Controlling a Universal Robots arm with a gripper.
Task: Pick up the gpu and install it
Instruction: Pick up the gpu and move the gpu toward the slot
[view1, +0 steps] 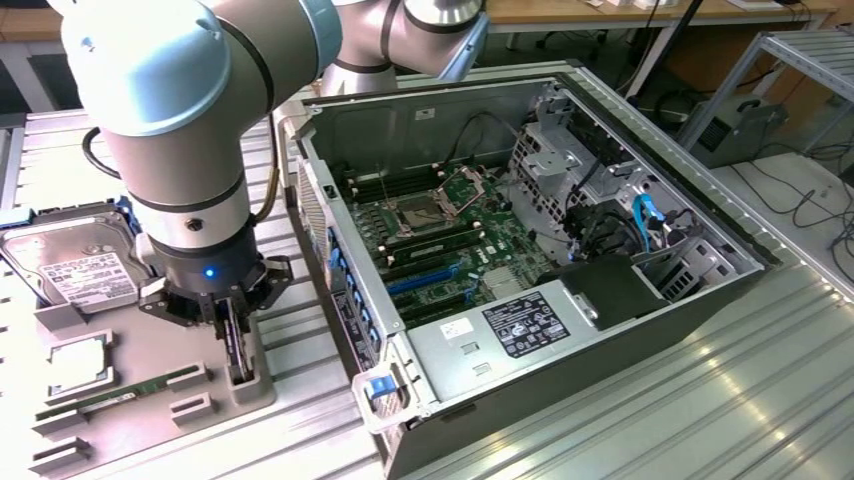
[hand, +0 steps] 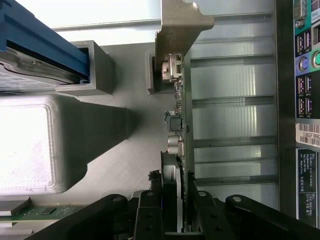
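Presently, at the exterior view's left, the gpu (hand: 182, 125) stands on edge in the grey fixture (view1: 140, 345), long axis level, directly under my gripper (view1: 230, 332), which straddles it (clamped or not, I cannot tell). The open case (view1: 387, 120) lies rightward.

Bright even light, streaky glare on ribbed metal table (view1: 694, 400), soft shadows

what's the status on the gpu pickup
gripper astride the gpu. it stands on edge in grey tray, not lifted. nothing seen in the way.
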